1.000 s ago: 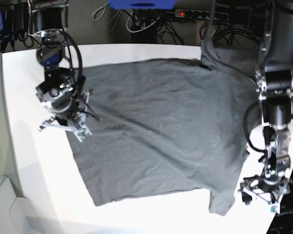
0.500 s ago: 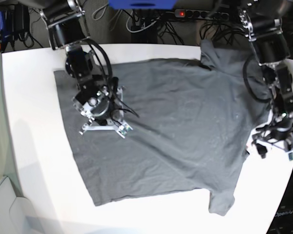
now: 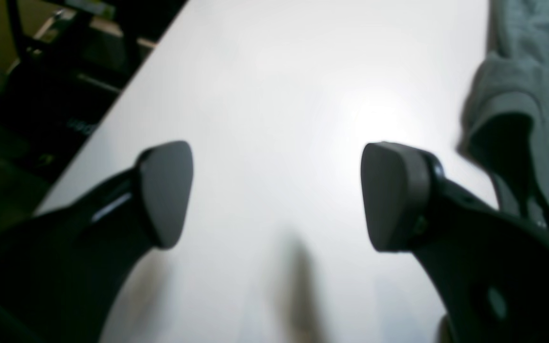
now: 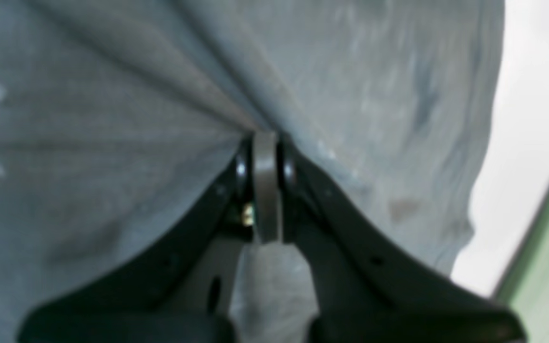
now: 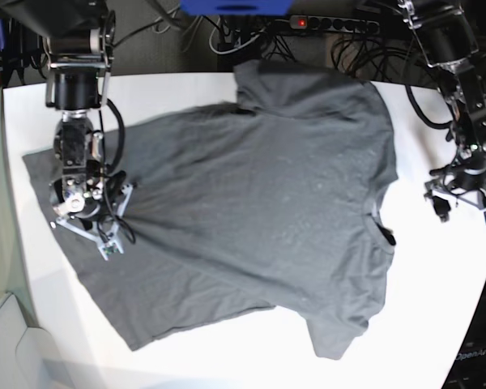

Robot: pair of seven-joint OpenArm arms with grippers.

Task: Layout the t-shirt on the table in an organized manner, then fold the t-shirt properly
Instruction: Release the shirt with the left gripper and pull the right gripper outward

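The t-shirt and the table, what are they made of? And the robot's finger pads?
The t-shirt looks like soft, matt grey knit cloth, probably cotton: it creases and bunches where the right hand pinches it. The table is smooth and white, maybe laminate or plastic; a soft glare shows in the left wrist view. The left hand's pads look like dull grey rubber, though that's unsure.

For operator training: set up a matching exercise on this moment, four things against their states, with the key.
Things:
1. left gripper
2. right gripper
3. t-shirt
4. table

States:
A. white, bare under open jaws
B. spread out, creased
C. shut on cloth
D. open, holding nothing

Pairs: 1-D, 2-C, 3-B, 4-A
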